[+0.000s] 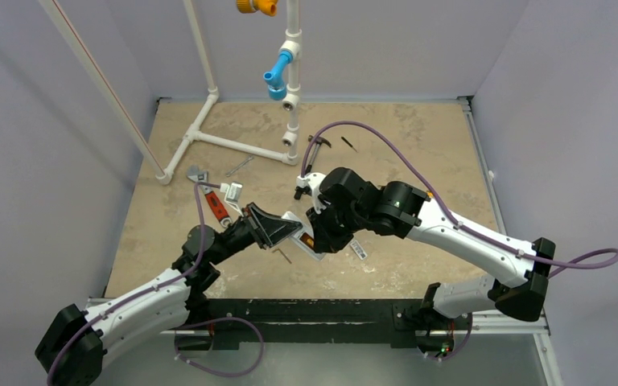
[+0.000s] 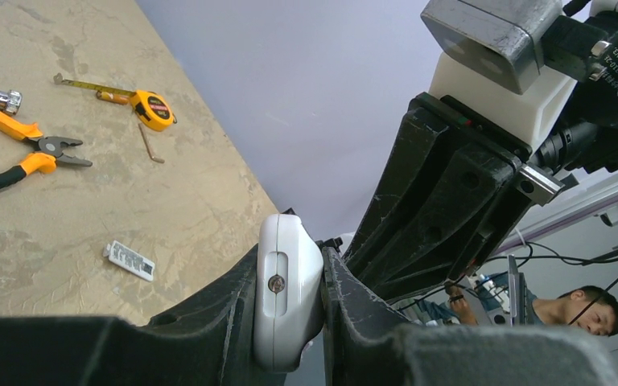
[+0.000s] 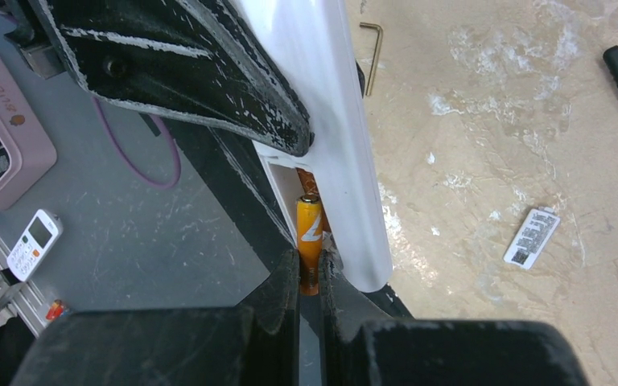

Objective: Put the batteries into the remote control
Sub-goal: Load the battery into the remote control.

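- Left tool (image 2: 290, 261): nearly closed, clamping the remote control (image 3: 338, 137) by its broad faces; handset held off the worktop (image 1: 418, 145), its open recess (image 3: 283, 173) facing the right tool.
- Right tool (image 3: 308, 261): closed almost to touching, pinching one orange battery (image 3: 309, 229) by its lower end; the battery's free tip sits at the mouth of the recess, just ahead of the fingertips.
- Sliver of orange deeper in the recess, beyond the held battery; cannot tell whether it is a second cell already seated.
- Risk, slip: the pinch covers only a short length of a smooth round cell; a sideways push against the recess rim could roll it out and drop it to the worktop below both tools.
- Risk, twist: the handset is gripped near one end only; pressing the cell home may pivot it between the left fingers and spoil the line-up.
- Risk, collision: the two tools are crowded together, fingers near touching; a small overshoot would knock them.
- Risk, polarity: terminal markings not readable; orientation unconfirmed.
- Loose nearby, beside the right tool: small white labelled strip (image 3: 532, 237) on the worktop.
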